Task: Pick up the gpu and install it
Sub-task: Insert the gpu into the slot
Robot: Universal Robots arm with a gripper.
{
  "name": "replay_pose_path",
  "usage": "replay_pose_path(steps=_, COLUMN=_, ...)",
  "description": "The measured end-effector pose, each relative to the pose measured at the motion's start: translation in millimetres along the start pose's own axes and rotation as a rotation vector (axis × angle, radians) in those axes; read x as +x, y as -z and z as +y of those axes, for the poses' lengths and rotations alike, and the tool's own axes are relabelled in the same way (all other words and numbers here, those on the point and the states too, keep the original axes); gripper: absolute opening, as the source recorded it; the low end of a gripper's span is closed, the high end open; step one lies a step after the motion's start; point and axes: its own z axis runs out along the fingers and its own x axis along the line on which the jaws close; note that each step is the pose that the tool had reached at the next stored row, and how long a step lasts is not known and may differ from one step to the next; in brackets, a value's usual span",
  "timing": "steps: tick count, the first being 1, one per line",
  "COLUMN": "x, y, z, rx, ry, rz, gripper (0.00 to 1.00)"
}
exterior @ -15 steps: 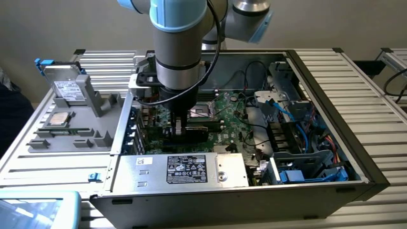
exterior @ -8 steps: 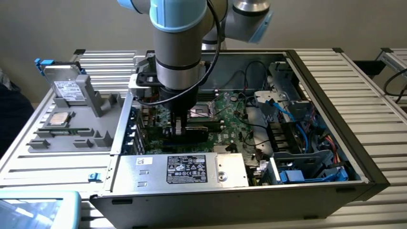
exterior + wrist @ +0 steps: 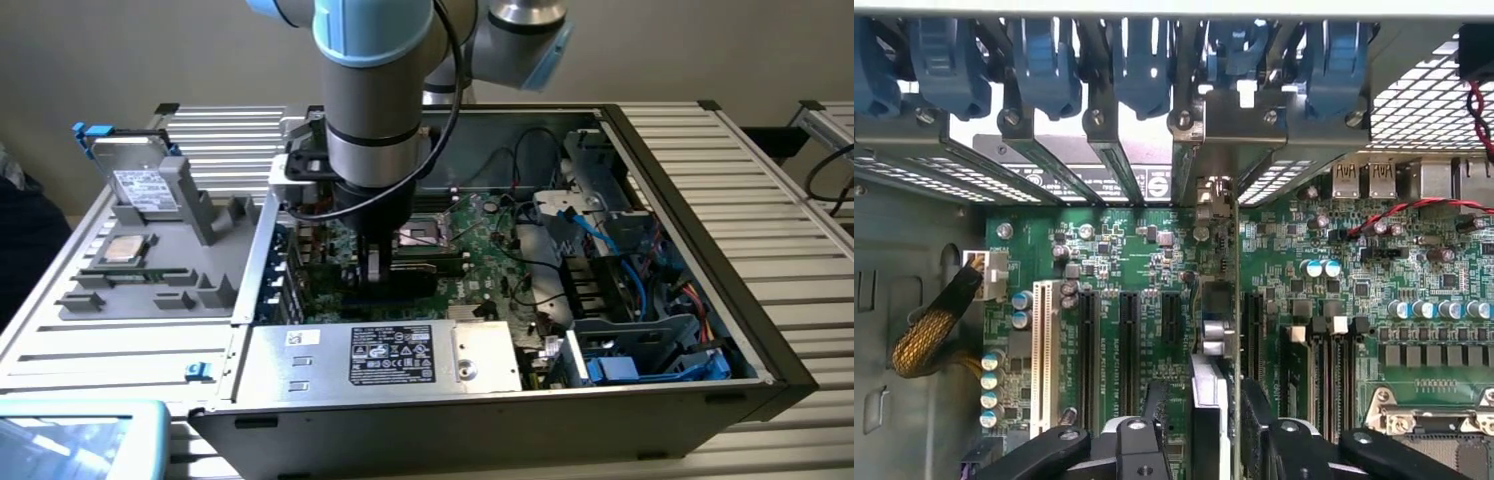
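Observation:
The gpu (image 3: 1220,300) shows edge-on in the wrist view, a thin green card standing upright over the motherboard (image 3: 1134,250). Its silvery bracket (image 3: 1206,130) sits at the case's rear slot openings. My gripper (image 3: 1206,415) is part open around the card's near end, with one dark finger (image 3: 1156,402) on each side. In the exterior view my gripper (image 3: 375,272) reaches straight down into the open computer case (image 3: 667,150), low over the expansion slots, with a pale strip of the gpu (image 3: 375,262) between its fingers.
Free expansion slots (image 3: 1089,340) lie beside the card, under blue slot latches (image 3: 1144,60). The CPU socket (image 3: 424,235), power supply (image 3: 400,355) and blue cables (image 3: 614,240) crowd the case. A grey tray (image 3: 200,290) at the exterior view's left holds a hard drive (image 3: 144,185).

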Motion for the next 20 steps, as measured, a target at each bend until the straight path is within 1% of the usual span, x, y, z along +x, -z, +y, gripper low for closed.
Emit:
replay_pose_path(steps=1, x=0.0, y=2.0, z=0.0, rx=0.0007, ry=0.000, rz=-0.0001, gripper=0.42)
replay_pose_path(steps=2, x=-0.1, y=6.1, z=0.3, rx=0.0009, ry=0.000, rz=0.0000, gripper=0.42)
replay_pose_path(steps=6, x=-0.5, y=24.2, z=1.1, rx=0.0011, ry=0.000, rz=0.0007, gripper=0.42)
replay_pose_path(steps=12, x=-0.9, y=50.1, z=2.4, rx=0.0010, ry=0.000, rz=0.0040, gripper=0.42)
replay_pose_path(steps=15, x=-1.1, y=60.9, z=2.9, rx=0.0011, ry=0.000, rz=0.0061, gripper=0.42)
replay_pose_path(steps=17, x=-1.1, y=63.0, z=3.1, rx=0.0012, ry=0.000, rz=0.0058, gripper=0.42)
replay_pose_path(steps=20, x=-0.8, y=63.4, z=3.1, rx=0.0011, ry=0.000, rz=0.0029, gripper=0.42)
